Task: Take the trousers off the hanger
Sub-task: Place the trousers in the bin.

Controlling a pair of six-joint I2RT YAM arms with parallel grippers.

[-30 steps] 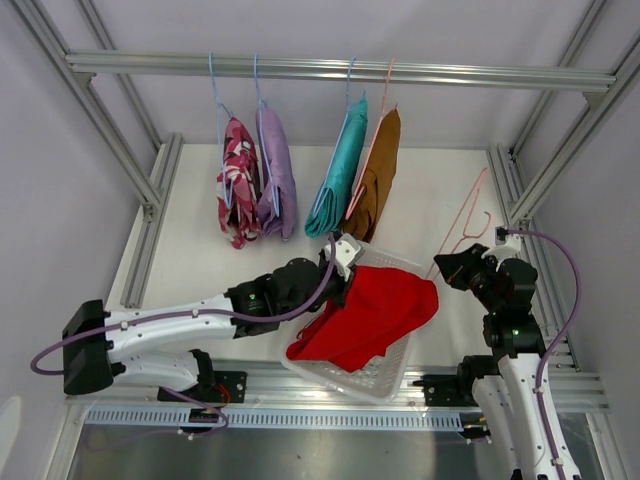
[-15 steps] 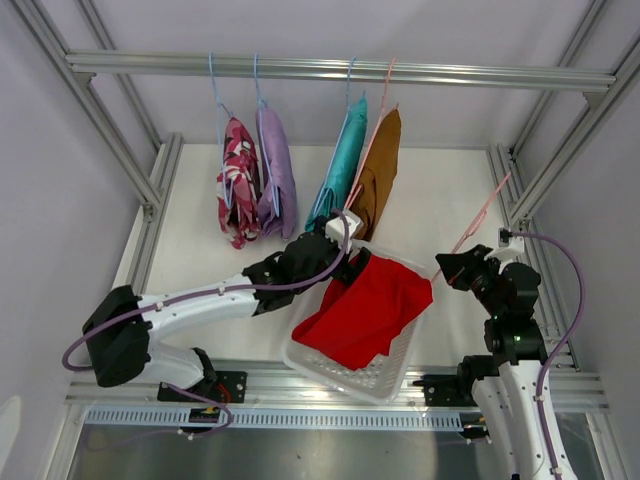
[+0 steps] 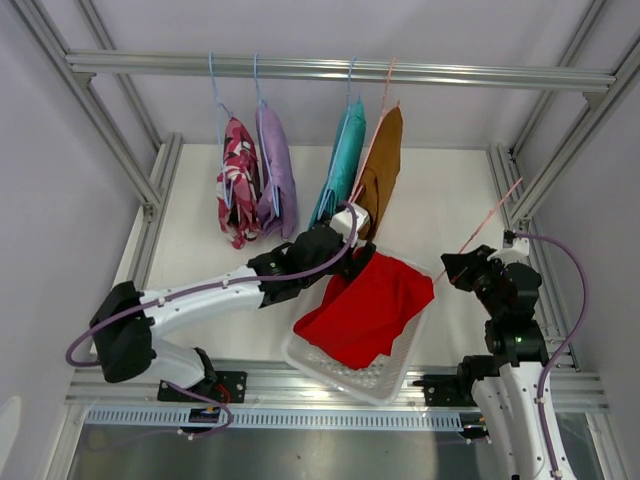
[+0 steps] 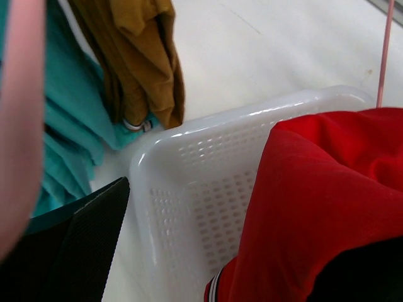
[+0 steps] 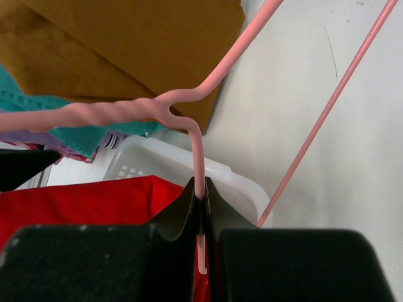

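Note:
The red trousers point(image 3: 365, 310) lie heaped in the white basket point(image 3: 330, 375), off any hanger. My left gripper point(image 3: 350, 245) hangs open over the basket's far left corner, next to the red cloth point(image 4: 327, 189), with nothing between its fingers point(image 4: 82, 245). My right gripper point(image 3: 455, 268) is shut on the bare pink hanger point(image 5: 126, 112), pinching its wire just right of the basket. Camouflage trousers point(image 3: 237, 185), lilac trousers point(image 3: 275, 170), teal trousers point(image 3: 343, 165) and rust-brown trousers point(image 3: 382, 165) hang on hangers from the rail point(image 3: 340, 68).
The basket point(image 4: 189, 182) sits tilted at the near edge between the two arms. The teal point(image 4: 69, 138) and rust-brown point(image 4: 138, 63) trousers hang close beyond my left gripper. Aluminium frame posts point(image 3: 150, 210) line both sides of the white table.
My left gripper has opened and let go of the red trousers, which now rest in the basket, and has drawn back toward the hanging garments. The pink hanger has tilted flatter in my right gripper.

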